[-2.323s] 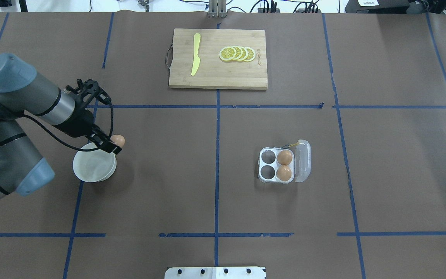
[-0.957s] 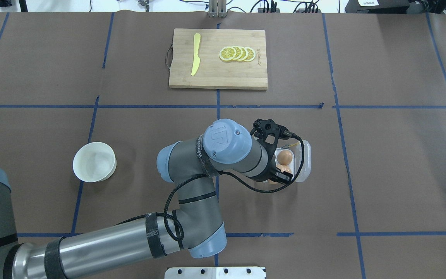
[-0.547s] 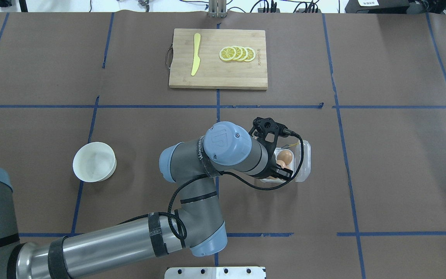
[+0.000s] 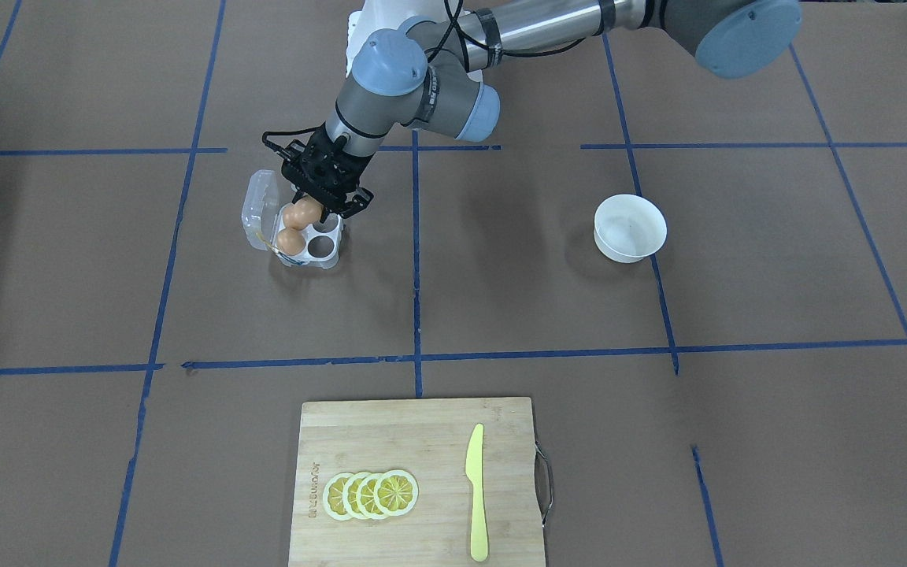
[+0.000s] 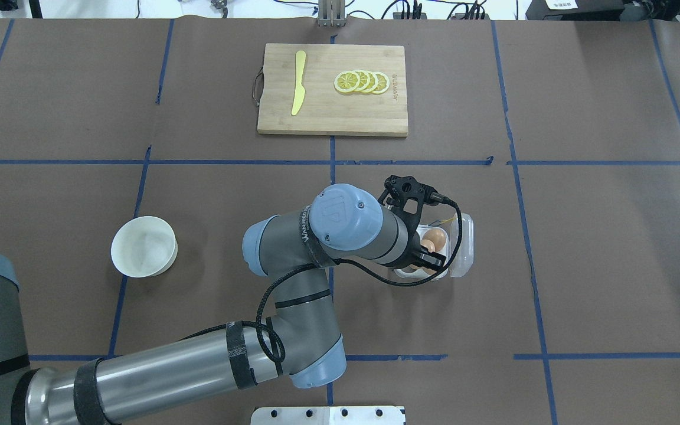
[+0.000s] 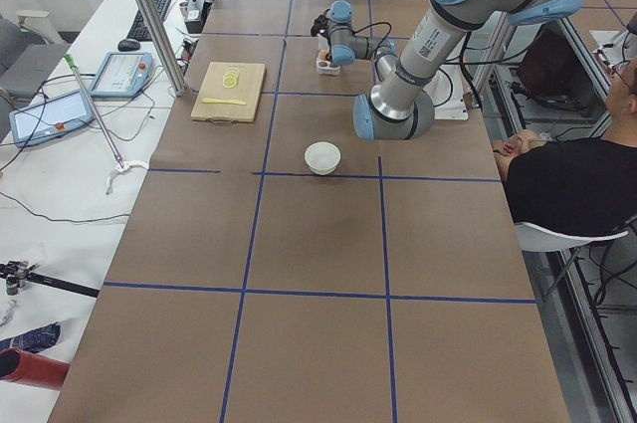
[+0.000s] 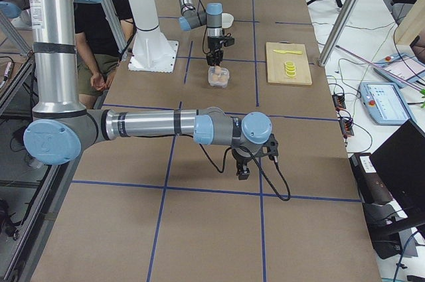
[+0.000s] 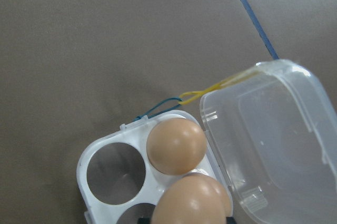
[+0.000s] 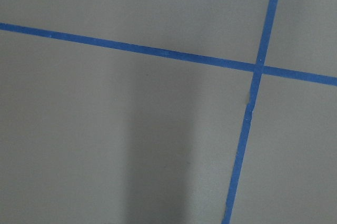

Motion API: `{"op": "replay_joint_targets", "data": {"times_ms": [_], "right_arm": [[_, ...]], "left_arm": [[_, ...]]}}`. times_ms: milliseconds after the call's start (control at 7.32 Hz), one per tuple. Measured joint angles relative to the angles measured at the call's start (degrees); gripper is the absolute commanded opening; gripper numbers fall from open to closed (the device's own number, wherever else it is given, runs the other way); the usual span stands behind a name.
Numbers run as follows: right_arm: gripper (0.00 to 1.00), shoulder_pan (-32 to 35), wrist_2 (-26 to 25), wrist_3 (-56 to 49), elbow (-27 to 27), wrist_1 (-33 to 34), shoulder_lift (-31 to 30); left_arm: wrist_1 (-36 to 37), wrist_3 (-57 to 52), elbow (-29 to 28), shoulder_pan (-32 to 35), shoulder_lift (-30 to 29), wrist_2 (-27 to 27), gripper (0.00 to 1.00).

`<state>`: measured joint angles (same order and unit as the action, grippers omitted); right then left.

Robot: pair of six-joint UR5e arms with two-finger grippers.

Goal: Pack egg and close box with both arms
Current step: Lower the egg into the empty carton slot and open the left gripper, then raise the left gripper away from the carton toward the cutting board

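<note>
Overhead view, L to R. Bowl (image 5: 144, 254): 1, white, round, smooth, on a brown paper-covered table (image 5: 611, 265) gridded w/ blue tape. L arm (image 5: 340, 221): silver-grey tube w/ pale blue caps. It crosses the view's ctr, hides most of the box (image 8: 100, 147), and its base is cut off at the lower L edge.

Far ctr: 1 rectangular wooden board (image 5: 328, 115) bearing 1 yellow knife (image 5: 298, 82) & 4 overlapping lemon slices (image 5: 362, 82).

R of ctr: the box, a white 4-cell tray w/ a clear hinged lid (image 8: 274, 139) open on the robot's R side & a yellowish cord (image 8: 210, 91) at the far corner.

Eggs: 3, smooth tan-brown ovals.
- Seated egg (image 8: 176, 146): in the far cell next to the lid.
- Egg (image 8: 189, 203): clamped in the L gripper (image 5: 428, 258), jaws closed on it, over the tray's near half. It is cut off by the wrist view's lower edge; contact w/ the tray cannot be told.
- 3rd egg (image 8: 225, 196): only a sliver shows behind it.

The 2 cells away from the lid hold nothing.

R arm (image 7: 153, 125): seen in the R side view & at the top edge of the L side view, low over the table, well apart from the box. R gripper (image 7: 243, 169): jaw state cannot be told.
</note>
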<state>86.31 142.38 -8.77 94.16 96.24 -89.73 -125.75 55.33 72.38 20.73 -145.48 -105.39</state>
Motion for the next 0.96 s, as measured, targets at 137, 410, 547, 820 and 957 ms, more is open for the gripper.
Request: {"op": "replay_joint_targets", "data": {"times_ms": [137, 410, 547, 820, 957], "right_arm": [[1.00, 0.00, 0.00, 0.04, 0.03, 0.00, 0.00], [1.00, 0.00, 0.00, 0.07, 0.05, 0.00, 0.00], [1.00, 0.00, 0.02, 0.22, 0.05, 0.00, 0.05], [1.00, -0.75, 0.43, 4.46, 1.33, -0.06, 0.60], [1.00, -2.26, 1.06, 8.57, 3.29, -0.08, 0.77]], "left_arm": [[-0.01, -0.09, 0.02, 0.03, 0.02, 0.22, 0.95], [-0.02, -0.19, 0.03, 0.27, 0.08, 1.07, 0.95], [-0.02, -0.33, 0.13, 0.75, 0.10, 1.21, 0.95], [0.24, -1.03, 2.04, 4.25, 0.99, -0.12, 0.95], [0.49, -2.52, 4.08, 6.55, 3.13, -2.07, 0.95]]}}
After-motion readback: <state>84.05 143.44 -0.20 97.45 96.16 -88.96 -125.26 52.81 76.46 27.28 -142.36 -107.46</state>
